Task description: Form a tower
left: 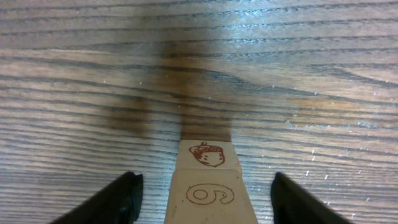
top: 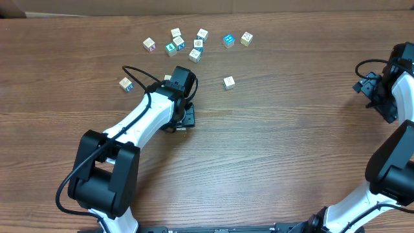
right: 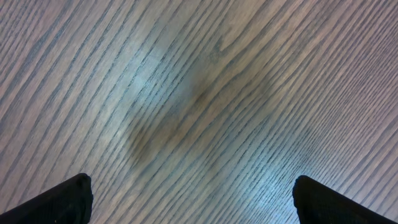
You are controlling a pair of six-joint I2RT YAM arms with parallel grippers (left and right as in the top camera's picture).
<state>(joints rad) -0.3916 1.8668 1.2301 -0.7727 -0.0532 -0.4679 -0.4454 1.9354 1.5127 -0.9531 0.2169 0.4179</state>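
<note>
**A:** Where's the tower?
**B:** Mid-table (top: 278, 149), between the fingers of the left pincer (left: 208, 200). The arm hides it from overhead. The left wrist view shows the tower (left: 207, 158) with an acorn face and a 6 face. Can't tell how many cubes tall it is.
**A:** Grip?
**B:** None. The left pincer is parted, with a gap on each side of the stack. The right pincer (right: 193, 199) is spread wide over bare wood at the right edge and holds nothing.
**A:** Risk?
**B:** The fingers flank the stack. Any sideways drift or twist while lifting off could clip it, and a narrow stack likely tips easily.
**A:** Surroundings?
**B:** The loose cubes (top: 187, 44) cluster at the far edge, well apart. A single cube (top: 228, 82) sits right of the arm. A stray cube (top: 125, 83) lies near the forearm, so a careless swing could sweep it. Nothing blocks the single cube.
</note>
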